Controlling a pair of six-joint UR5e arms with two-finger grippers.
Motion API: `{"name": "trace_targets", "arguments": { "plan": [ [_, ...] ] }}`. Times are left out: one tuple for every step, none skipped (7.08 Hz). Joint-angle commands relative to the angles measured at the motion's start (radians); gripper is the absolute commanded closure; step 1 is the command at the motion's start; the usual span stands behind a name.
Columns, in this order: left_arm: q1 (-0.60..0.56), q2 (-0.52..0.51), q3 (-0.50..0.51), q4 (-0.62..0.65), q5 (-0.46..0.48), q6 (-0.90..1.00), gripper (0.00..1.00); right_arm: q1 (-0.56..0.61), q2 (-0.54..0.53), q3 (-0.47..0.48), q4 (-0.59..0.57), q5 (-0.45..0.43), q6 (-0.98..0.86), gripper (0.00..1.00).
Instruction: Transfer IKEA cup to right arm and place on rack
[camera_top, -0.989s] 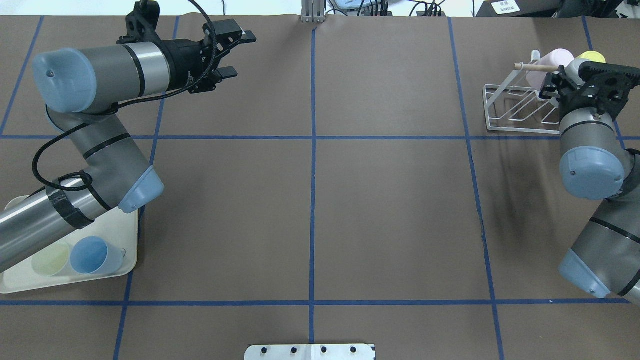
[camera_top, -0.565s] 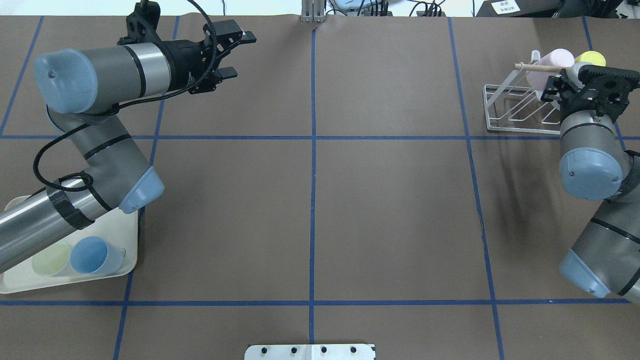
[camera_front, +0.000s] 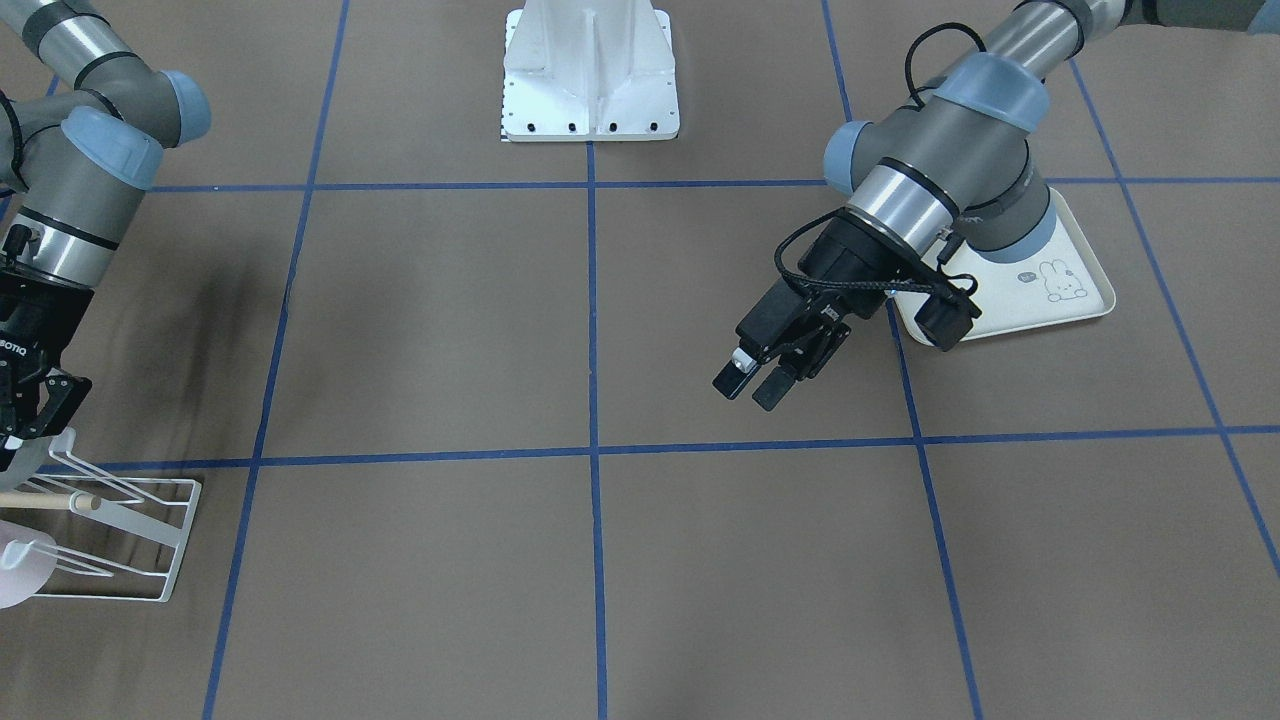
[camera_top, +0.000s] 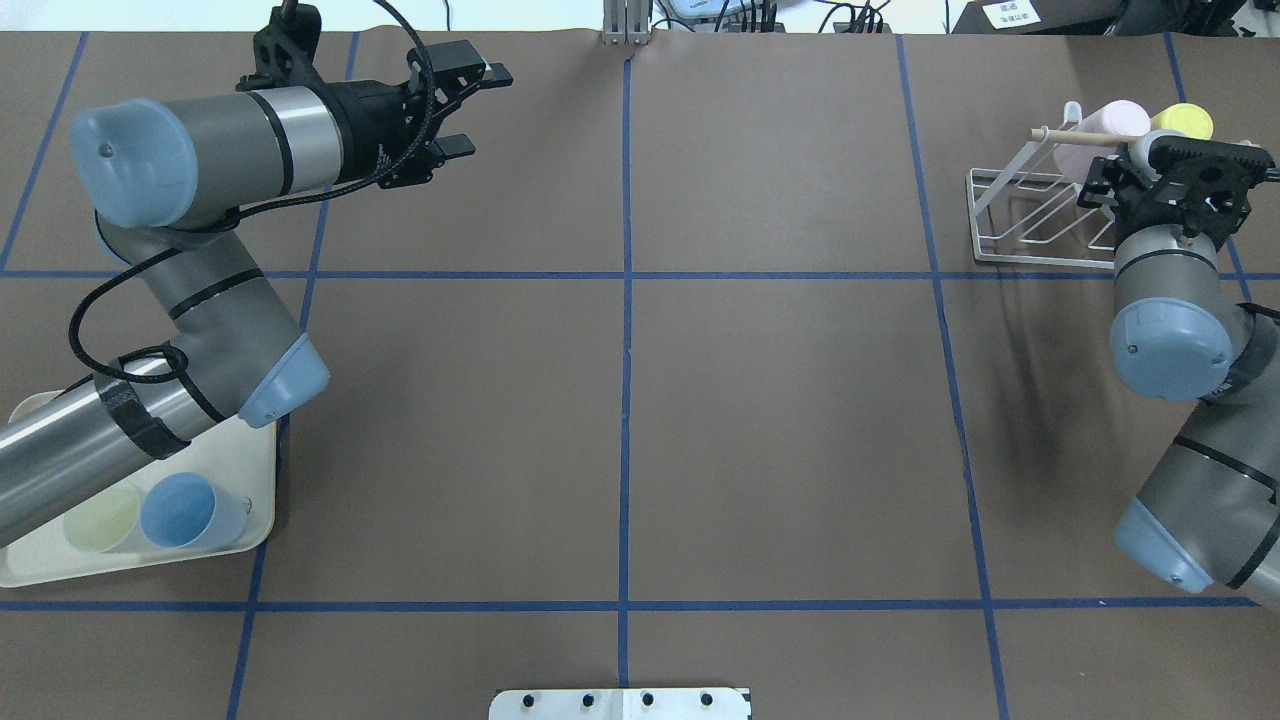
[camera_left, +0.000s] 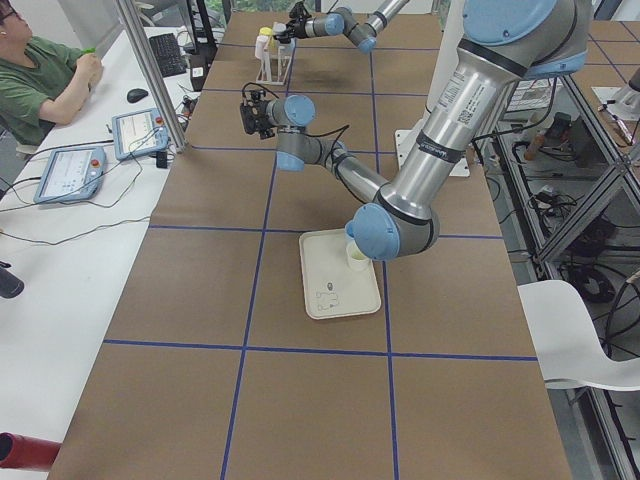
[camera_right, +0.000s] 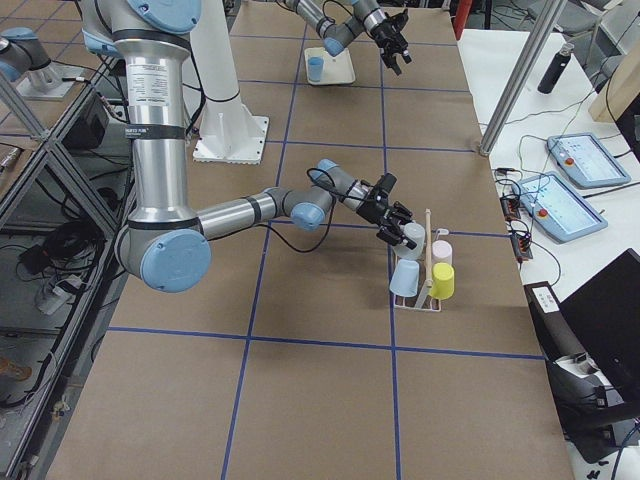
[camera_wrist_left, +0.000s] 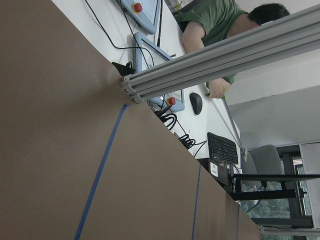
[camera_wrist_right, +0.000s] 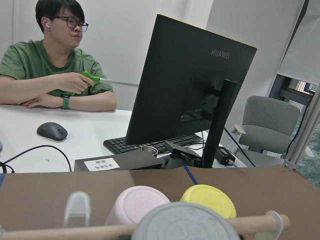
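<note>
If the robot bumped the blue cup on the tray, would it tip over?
Probably easily: the blue cup stands upright, open and empty-looking, so it seems light. It looks like smooth plastic, so likely stiff, not fragile. Knocked over, its round tapered wall would probably roll.

Robotics lab — grid-taped table (camera_top: 790, 430), monitor (camera_wrist_right: 185, 85)

white desk (camera_wrist_right: 90, 134) with a black monitor (camera_wrist_right: 185, 75), grey chair (camera_wrist_right: 267, 120) beside, white wall (camera_wrist_right: 130, 40) behind.
</note>
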Motion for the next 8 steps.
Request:
{"name": "trace_targets", "arguments": {
  "plan": [
    [0.000, 0.001, 0.000, 0.000, 0.000, 0.000, 0.00, -0.005, 0.019, -0.002, 0.000, 0.000, 0.000, 1.00],
    [0.000, 0.001, 0.000, -0.001, -0.001, 0.000, 0.00, -0.005, 0.025, -0.001, 0.000, 0.001, -0.001, 1.00],
    [0.000, 0.001, 0.000, -0.003, -0.002, -0.002, 0.00, -0.005, 0.033, -0.001, 0.000, 0.003, -0.001, 1.00],
    [0.000, 0.001, 0.000, -0.003, -0.002, -0.003, 0.00, -0.005, 0.034, 0.004, 0.000, 0.001, -0.007, 1.00],
    [0.000, 0.000, 0.000, -0.003, -0.002, -0.008, 0.00, -0.005, 0.036, 0.001, 0.003, 0.001, -0.004, 1.00],
    [0.000, 0.000, -0.001, -0.003, 0.000, -0.011, 0.00, -0.005, 0.035, -0.002, 0.005, 0.003, 0.002, 1.00],
    [0.000, 0.000, -0.003, -0.003, -0.001, -0.011, 0.00, -0.005, 0.034, -0.003, 0.005, 0.003, 0.005, 1.00],
    [0.000, 0.000, -0.001, -0.003, -0.002, -0.011, 0.00, -0.005, 0.034, -0.012, 0.005, 0.005, 0.006, 1.00]
  ]
}}
